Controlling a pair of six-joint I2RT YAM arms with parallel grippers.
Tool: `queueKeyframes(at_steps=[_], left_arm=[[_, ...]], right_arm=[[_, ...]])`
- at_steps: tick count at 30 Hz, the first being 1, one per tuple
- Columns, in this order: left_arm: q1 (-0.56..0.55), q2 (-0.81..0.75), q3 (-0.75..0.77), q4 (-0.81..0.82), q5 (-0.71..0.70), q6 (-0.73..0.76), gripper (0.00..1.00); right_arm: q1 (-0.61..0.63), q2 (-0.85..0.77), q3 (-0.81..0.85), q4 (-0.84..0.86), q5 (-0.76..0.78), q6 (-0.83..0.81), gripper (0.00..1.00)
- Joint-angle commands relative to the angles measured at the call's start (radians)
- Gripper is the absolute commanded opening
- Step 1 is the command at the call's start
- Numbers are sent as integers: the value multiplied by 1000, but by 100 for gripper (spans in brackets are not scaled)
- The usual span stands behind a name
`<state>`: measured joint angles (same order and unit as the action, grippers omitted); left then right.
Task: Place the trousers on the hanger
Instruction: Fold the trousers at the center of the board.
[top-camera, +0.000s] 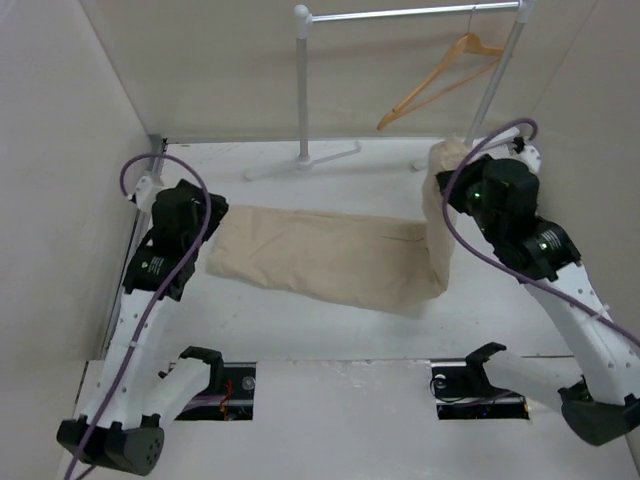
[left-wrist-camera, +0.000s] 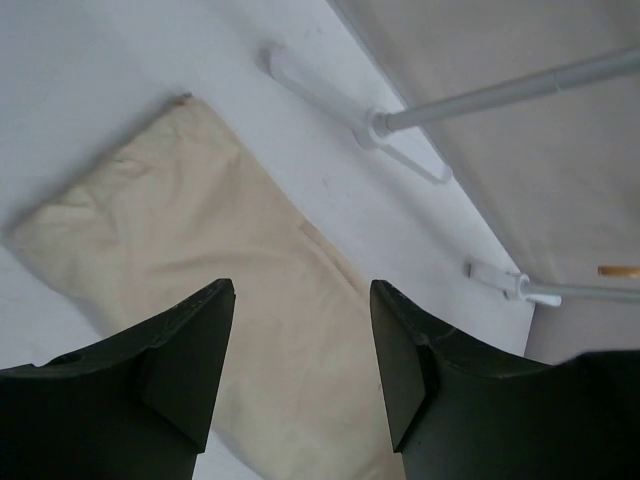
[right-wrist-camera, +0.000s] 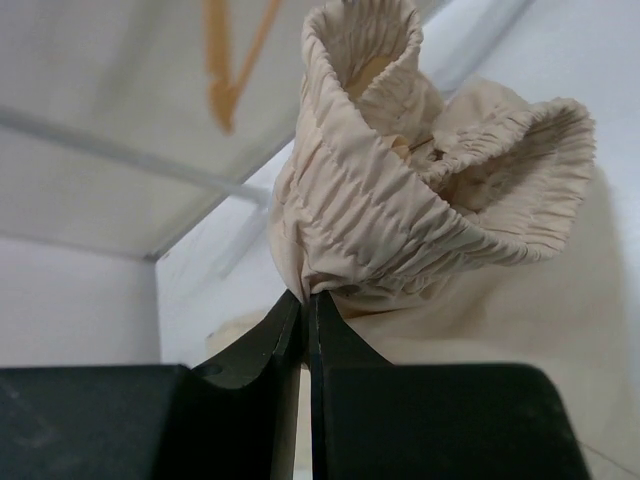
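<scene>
The beige trousers (top-camera: 330, 258) lie across the table, legs stretched to the left. Their gathered waistband end (right-wrist-camera: 400, 200) is lifted at the right. My right gripper (top-camera: 452, 172) is shut on the waistband; in the right wrist view (right-wrist-camera: 308, 297) its jaws pinch the cloth tightly. The wooden hanger (top-camera: 440, 80) hangs by its hook from the white rack's rail at the back right, above the lifted waistband. My left gripper (top-camera: 212, 222) is open and empty above the leg end; its fingers (left-wrist-camera: 200, 340) frame the cloth (left-wrist-camera: 200, 240) in the left wrist view.
The white metal rack (top-camera: 303, 90) stands at the back with its feet (top-camera: 300, 160) on the table. White walls close in on the left, back and right. Two openings (top-camera: 225, 385) sit near the arm bases.
</scene>
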<state>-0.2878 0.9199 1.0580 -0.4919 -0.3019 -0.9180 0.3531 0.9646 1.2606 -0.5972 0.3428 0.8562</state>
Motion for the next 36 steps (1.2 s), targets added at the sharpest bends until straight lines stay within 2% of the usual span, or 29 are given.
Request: queueKeyframes(at_steps=[1, 6, 11, 12, 13, 16, 18, 20, 22, 23, 25, 27, 31, 33, 36], left_arm=[[152, -68, -29, -50, 139, 86, 54], [380, -95, -73, -25, 274, 117, 54], [476, -119, -118, 0, 262, 119, 54], [483, -122, -119, -5, 254, 119, 54], [496, -124, -118, -11, 239, 122, 54], [528, -138, -98, -48, 178, 137, 54], [534, -141, -69, -76, 133, 156, 54], [531, -135, -50, -92, 84, 171, 54], [531, -124, -53, -100, 69, 174, 55], [531, -115, -68, -94, 75, 176, 56], [520, -81, -117, -73, 122, 186, 57], [511, -40, -180, -41, 194, 195, 57], [485, 32, -291, 79, 299, 168, 53], [438, 81, -314, 146, 310, 150, 53], [382, 184, -310, 208, 278, 146, 53]], right_arm=[[213, 123, 158, 27, 178, 73, 9], [469, 446, 451, 25, 277, 148, 10], [614, 809, 799, 34, 254, 172, 15], [641, 897, 879, 37, 243, 176, 19], [666, 984, 955, 40, 223, 187, 27], [718, 1214, 1168, 37, 84, 204, 58], [740, 1304, 1275, 19, -8, 192, 58], [748, 1320, 1304, -16, -45, 169, 65], [748, 1257, 1240, -36, -30, 126, 76], [738, 1208, 1182, -33, -21, 97, 78], [699, 1067, 985, 20, -10, 43, 76], [647, 905, 736, 129, -27, 4, 65], [530, 618, 314, 250, -143, -22, 29], [481, 521, 144, 252, -198, -34, 23], [435, 409, -85, 252, -255, -51, 26]])
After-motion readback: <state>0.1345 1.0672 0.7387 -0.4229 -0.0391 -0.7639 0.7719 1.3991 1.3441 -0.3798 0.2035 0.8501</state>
